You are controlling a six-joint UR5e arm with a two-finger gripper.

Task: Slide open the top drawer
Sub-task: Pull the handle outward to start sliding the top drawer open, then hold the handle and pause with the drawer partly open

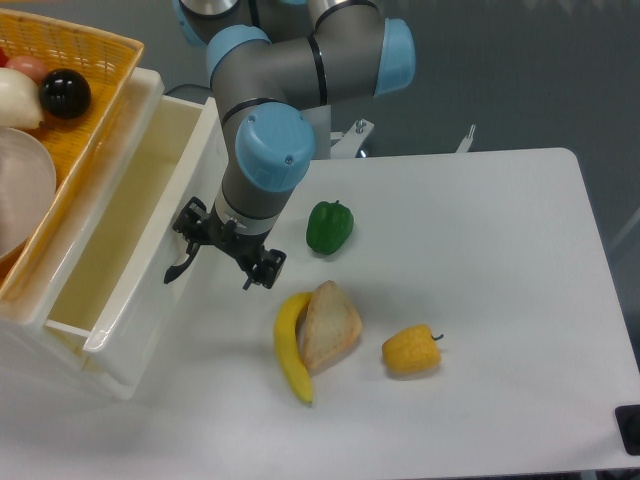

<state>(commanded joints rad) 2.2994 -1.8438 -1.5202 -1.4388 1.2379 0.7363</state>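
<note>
The top drawer (120, 230) is a glossy white deep box. It stands slid out of the cabinet to the right, with its empty inside showing. Its front panel (160, 250) runs from the upper middle down to the lower left. A curved black handle (178, 266) sticks out from the front. My gripper (228, 250) hangs just right of the drawer front, pointing down. Its jaws look spread, with the left finger (190, 228) next to the handle and the right finger (264, 270) over the table. Nothing is between them.
An orange basket (95, 45) with a black ball (65, 93) and other items sits on the cabinet top. A green pepper (329, 226), a banana (291, 350), a bread piece (330, 325) and a yellow pepper (411, 350) lie on the white table (480, 250).
</note>
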